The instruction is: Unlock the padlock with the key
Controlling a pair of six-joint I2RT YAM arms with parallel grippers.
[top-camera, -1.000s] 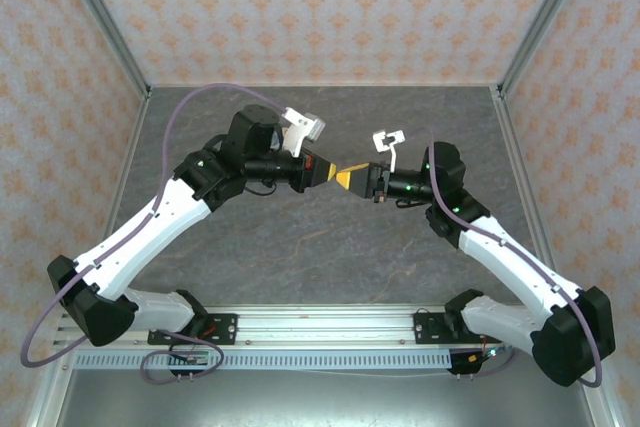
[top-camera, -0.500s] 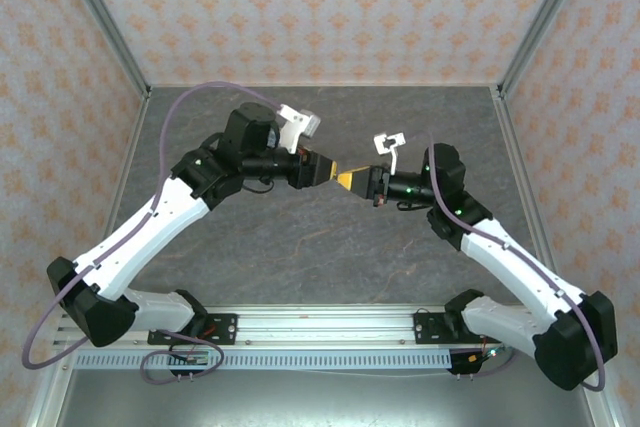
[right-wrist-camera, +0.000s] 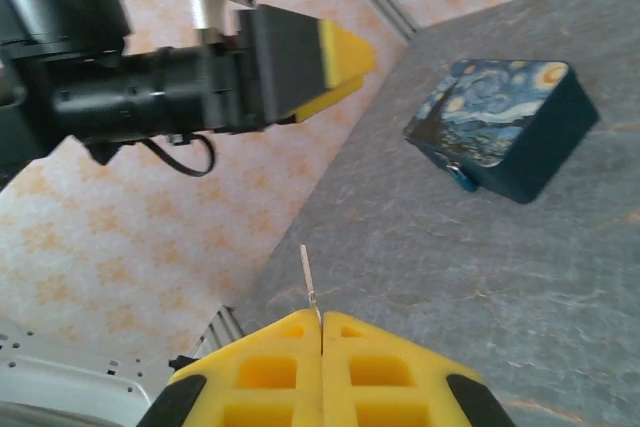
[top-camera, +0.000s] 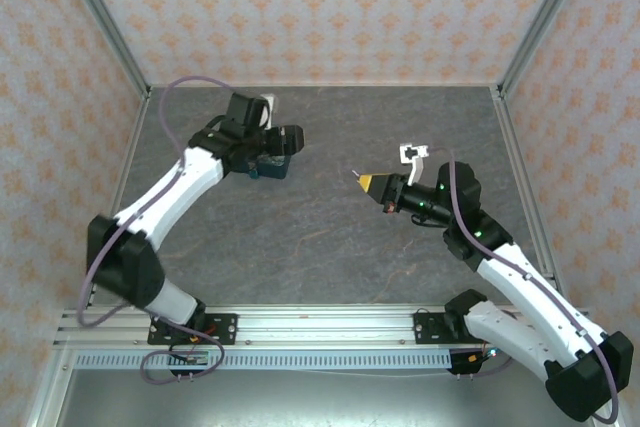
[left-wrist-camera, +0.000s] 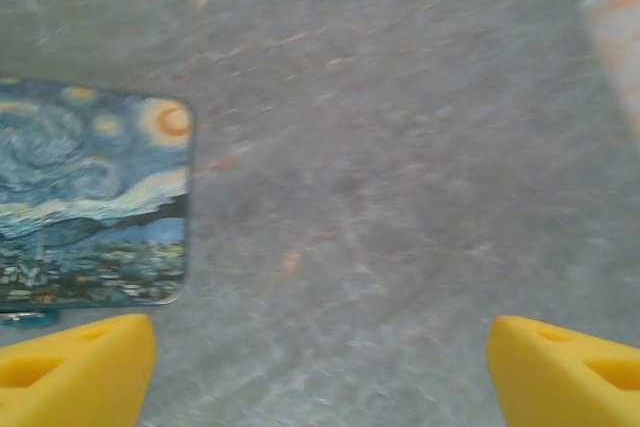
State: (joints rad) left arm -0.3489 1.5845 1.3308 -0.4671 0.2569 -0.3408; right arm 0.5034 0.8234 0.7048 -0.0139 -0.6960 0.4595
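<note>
The thin silvery key [right-wrist-camera: 309, 277] sticks out of the tips of my right gripper [right-wrist-camera: 321, 322], which is shut on it and held in the air mid-table [top-camera: 368, 182]. The tiny teal-blue padlock [right-wrist-camera: 461, 178] hangs on the front wall of the Starry-Night tin [right-wrist-camera: 500, 122], far ahead of the key. My left gripper [left-wrist-camera: 320, 367] is open wide over bare table, with the tin [left-wrist-camera: 90, 197] to its left and a sliver of teal [left-wrist-camera: 22, 318] at the tin's lower edge. From above, the left gripper [top-camera: 287, 140] hovers just beside the tin [top-camera: 268, 171].
The grey stone-patterned table [top-camera: 330, 237] is closed in by orange-patterned walls [top-camera: 320, 7] at the back and sides. A metal rail [top-camera: 320, 332] carries both arm bases at the near edge. The left arm's black wrist [right-wrist-camera: 150, 97] hangs high in the right wrist view.
The two grippers were tip to tip at mid-table. The left arm has swung back and left to the tin and stands open. The right gripper has drawn slightly right, keeping the key.
</note>
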